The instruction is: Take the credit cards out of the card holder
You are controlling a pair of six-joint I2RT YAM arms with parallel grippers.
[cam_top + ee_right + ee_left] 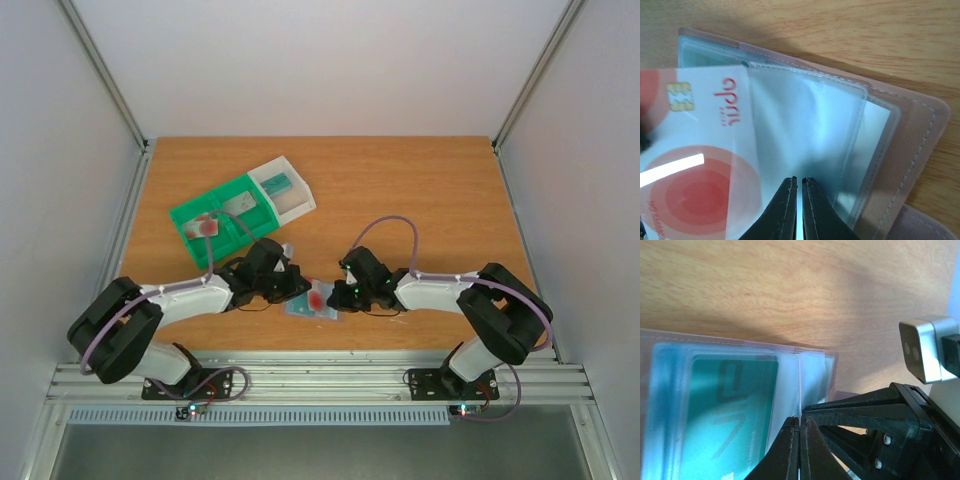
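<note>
Card holder (pixel 298 306) open flat, long axis left-right; red-blotched card (pixel 695 165) on top

This is looking like a robotics lab, a closed test cell. Plain white panels (pixel 320 60) are walling in a wooden table (pixel 420 190) on 3 sides, aluminium posts (pixel 105 70) are framing the corners, and 2 cabled robot arms, the left arm (pixel 185 298) and the right arm (pixel 440 292), are sitting bolted to a slotted aluminium rail (pixel 320 380) at the near edge.
</note>
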